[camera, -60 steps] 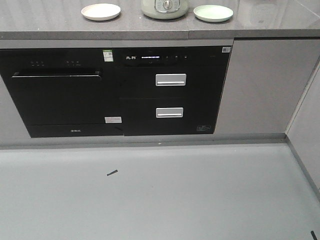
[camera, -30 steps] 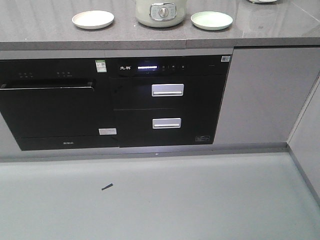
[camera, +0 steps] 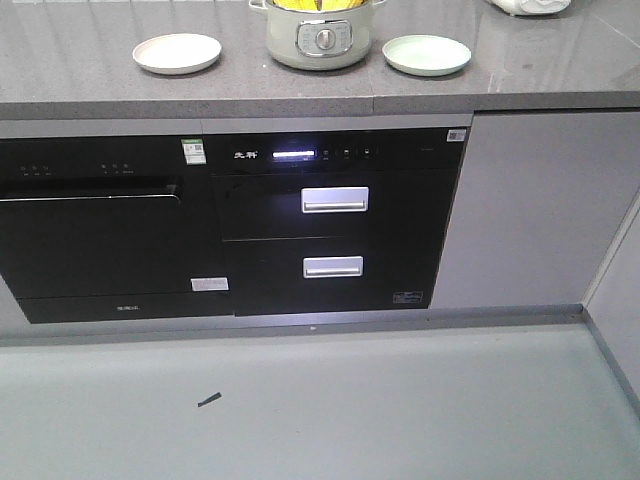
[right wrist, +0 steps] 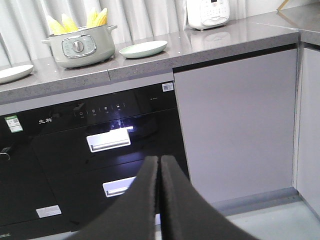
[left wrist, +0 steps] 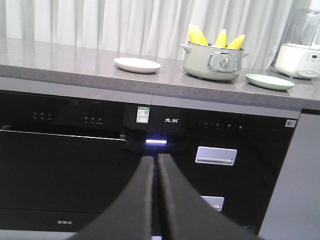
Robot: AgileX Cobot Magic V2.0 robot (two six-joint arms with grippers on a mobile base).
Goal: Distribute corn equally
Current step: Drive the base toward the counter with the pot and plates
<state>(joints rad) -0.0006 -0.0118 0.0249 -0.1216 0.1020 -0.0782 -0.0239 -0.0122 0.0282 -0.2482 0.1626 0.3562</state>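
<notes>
Grey stone table [camera: 80,80] over black built-in appliances [camera: 100,230]. On it, pale green pot [camera: 320,45] between two plates [camera: 177,53], corn [left wrist: 220,37] standing upright inside. Left jaws and right jaws pressed together, empty, well short of it. Risks tipping the pot, or dropping a cob if pinched near its tapered tip. Green-and-white QR label [left wrist: 143,114], white logo [left wrist: 171,120] beside it, the logo reading 先科.

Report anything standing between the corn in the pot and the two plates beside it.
Nothing visible. The corn stands in the open pot, the white plate to one side, the green plate to the other, bare countertop between. Only the pot's own rim needs clearing.
</notes>
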